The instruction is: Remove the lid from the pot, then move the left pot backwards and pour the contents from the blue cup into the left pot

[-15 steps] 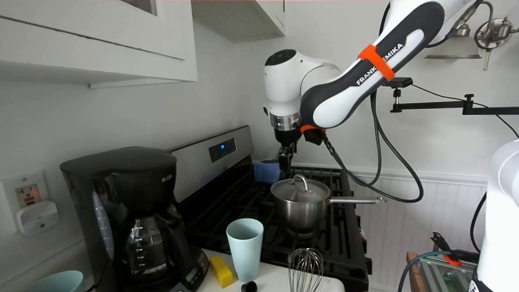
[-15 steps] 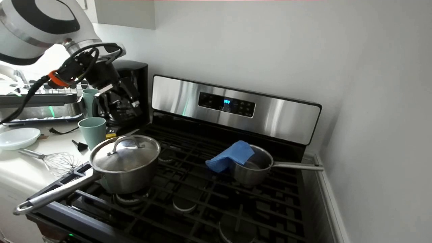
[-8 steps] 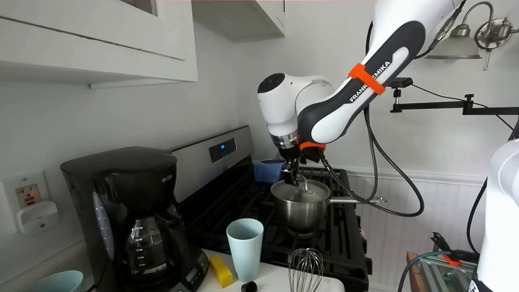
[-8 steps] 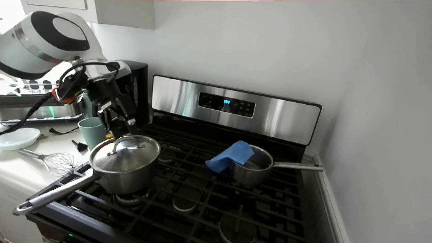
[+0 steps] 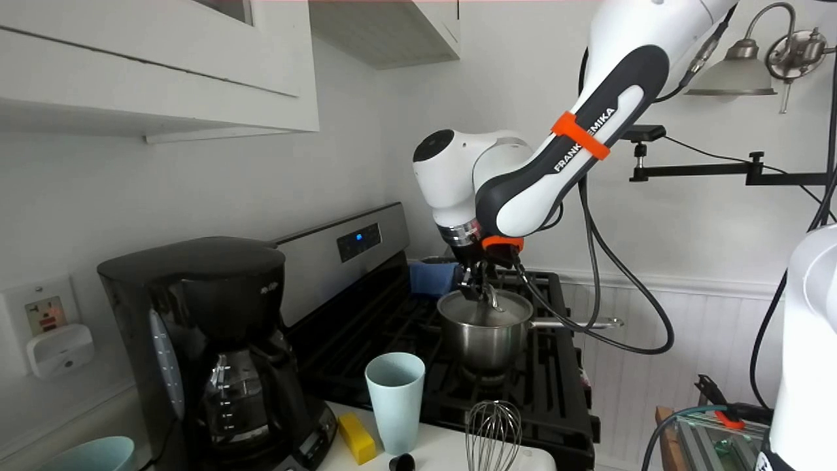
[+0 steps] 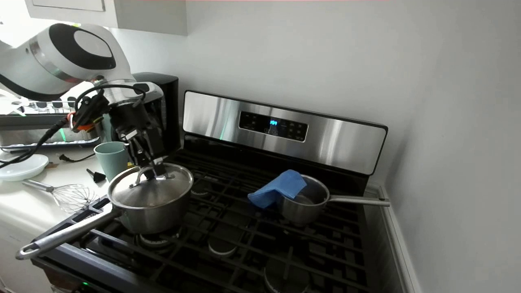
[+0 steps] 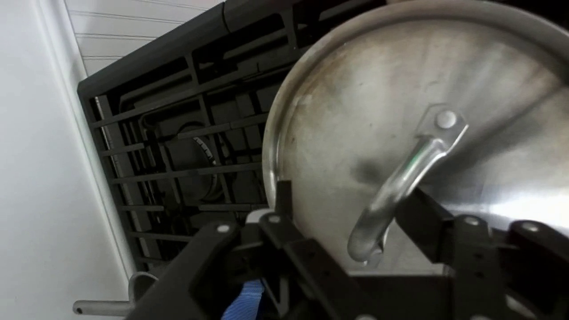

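The pot stands directly below the gripper, its lid on. The fingers are parted, one each side of the lid's handle; I cannot tell whether the closer one touches it. Near the pot the cup stands upright, its base partly hidden behind the pot in an exterior view; whether it holds anything cannot be told. The wrist view cuts off the lid's right side.
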Tool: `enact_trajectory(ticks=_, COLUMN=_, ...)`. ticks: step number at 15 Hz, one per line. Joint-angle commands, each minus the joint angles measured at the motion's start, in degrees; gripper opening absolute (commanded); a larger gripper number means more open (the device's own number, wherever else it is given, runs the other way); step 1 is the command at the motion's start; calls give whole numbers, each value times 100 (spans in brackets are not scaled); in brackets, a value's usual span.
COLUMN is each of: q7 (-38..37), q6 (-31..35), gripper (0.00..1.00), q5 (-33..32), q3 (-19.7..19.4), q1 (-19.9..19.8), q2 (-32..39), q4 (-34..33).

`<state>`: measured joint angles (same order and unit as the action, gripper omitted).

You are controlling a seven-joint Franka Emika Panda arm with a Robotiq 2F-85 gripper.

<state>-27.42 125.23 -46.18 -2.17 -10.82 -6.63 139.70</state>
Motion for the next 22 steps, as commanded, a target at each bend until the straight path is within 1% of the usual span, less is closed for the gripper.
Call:
enact_trajectory(ticks=1, q7=-56, q6=-139, gripper=32, q5=179, q3=-121, q1=124, q2=185, q4=-182)
enact_trajectory(ticks=5, q7=-17, q6=-118, gripper=4, q5=346, q3=-149, q1=134, q2=256, q4=-232)
enact_trajectory(ticks=6, q7=-14, q6=-115, gripper=1, q5=392, q3=-154, q1=136, q2=263, q4=-240)
enact_trajectory(ticks=8, q7=38, q6=-111, gripper=0, q5=437, q3=-194, q1=123, q2=248, q4=-288)
enact_trajectory(ticks=9, q7=40, q6=-96, gripper=2, q5=428, q3=-216, q1=116, q2=224, q4=-308)
enact_trajectory(ticks=14, q7=167, q6=-108, gripper=2, q5=410, q3=-322, q1=63, q2=5, q4=-427)
enact_trajectory(ticks=21, q7=213, q6=-106, gripper=2, q5=355, q3=-591, q1=-85, q2=-178, q4=-750)
enact_trajectory(ticks=22, q7=167, q6=-58, gripper=2, q5=432, q3=-649, q1=-115, q2=-164, q4=-783)
